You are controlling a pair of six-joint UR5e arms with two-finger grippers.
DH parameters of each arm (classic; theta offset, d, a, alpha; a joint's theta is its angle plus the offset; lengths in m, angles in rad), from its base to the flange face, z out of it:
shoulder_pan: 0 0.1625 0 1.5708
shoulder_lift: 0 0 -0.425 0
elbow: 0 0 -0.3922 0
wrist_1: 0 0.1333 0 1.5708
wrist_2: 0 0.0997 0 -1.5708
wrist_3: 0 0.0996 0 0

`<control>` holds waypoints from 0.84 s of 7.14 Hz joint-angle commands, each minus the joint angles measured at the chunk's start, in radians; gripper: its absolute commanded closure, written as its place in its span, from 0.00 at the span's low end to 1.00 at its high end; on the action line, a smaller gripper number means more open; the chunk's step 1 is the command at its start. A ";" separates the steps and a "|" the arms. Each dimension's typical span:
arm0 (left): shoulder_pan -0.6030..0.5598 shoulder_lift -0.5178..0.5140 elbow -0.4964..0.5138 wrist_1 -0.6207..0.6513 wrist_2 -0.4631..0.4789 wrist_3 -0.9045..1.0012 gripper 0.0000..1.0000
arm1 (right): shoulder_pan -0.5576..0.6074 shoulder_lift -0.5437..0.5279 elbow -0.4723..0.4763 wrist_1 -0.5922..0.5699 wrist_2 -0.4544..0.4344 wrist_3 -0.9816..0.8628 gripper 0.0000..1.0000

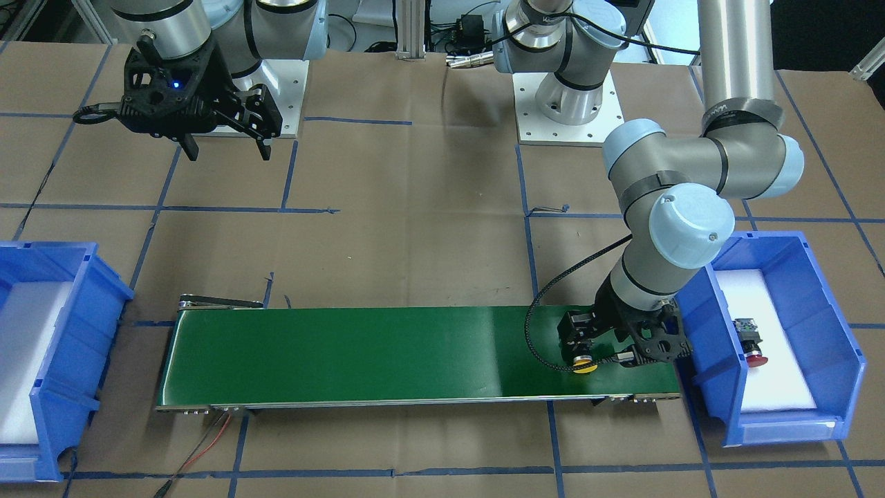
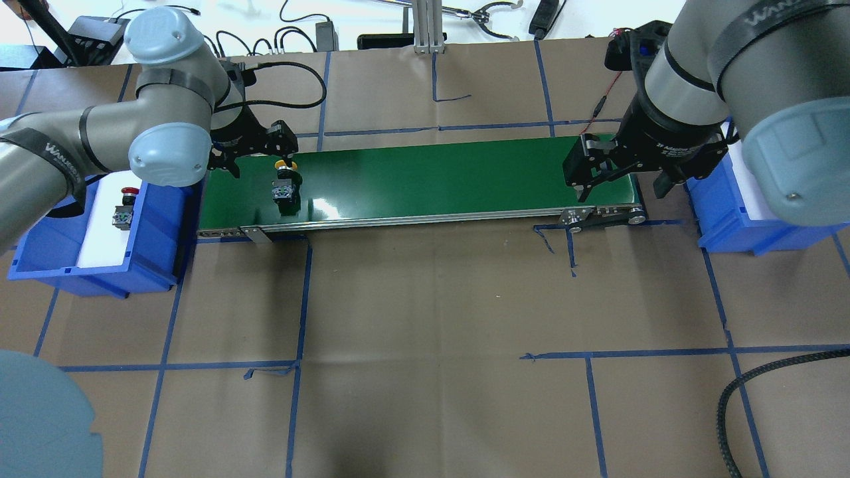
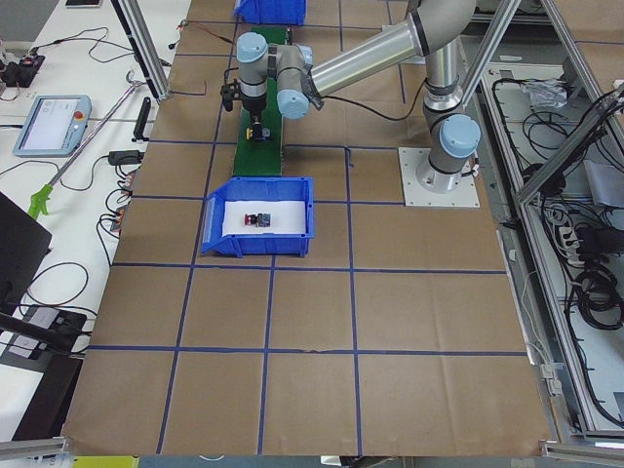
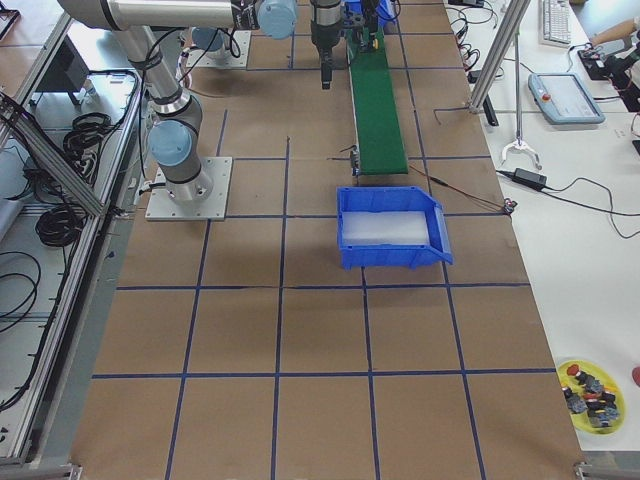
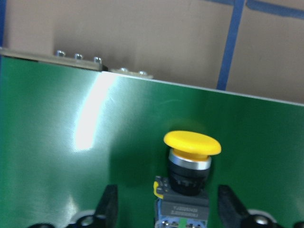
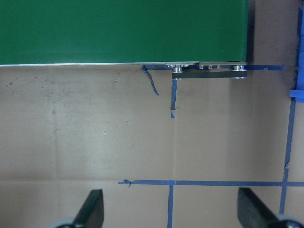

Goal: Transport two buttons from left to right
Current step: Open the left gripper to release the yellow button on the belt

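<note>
Two blocky buttons — yellow-capped button (image 5: 189, 173), red-capped button (image 1: 749, 341).

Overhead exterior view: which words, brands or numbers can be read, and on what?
"WAN...", rest unclear: black strap on the grey left arm.
"WAN...", likewise: black strap on the grey right arm.
White print on the right arm's black wrist mount: too small to read.
Label on the yellow-capped push-button: too blurred.
</note>
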 commanded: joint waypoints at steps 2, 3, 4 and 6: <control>0.001 0.123 0.102 -0.245 0.001 0.010 0.00 | 0.000 0.000 0.000 0.000 0.000 0.000 0.00; 0.003 0.141 0.127 -0.296 0.001 0.013 0.00 | 0.000 0.000 0.000 0.002 0.000 0.002 0.00; 0.007 0.142 0.138 -0.312 0.003 0.016 0.00 | 0.000 0.000 0.000 0.002 0.000 0.002 0.00; 0.071 0.142 0.158 -0.330 0.003 0.129 0.00 | 0.000 0.002 0.000 0.003 0.000 0.003 0.00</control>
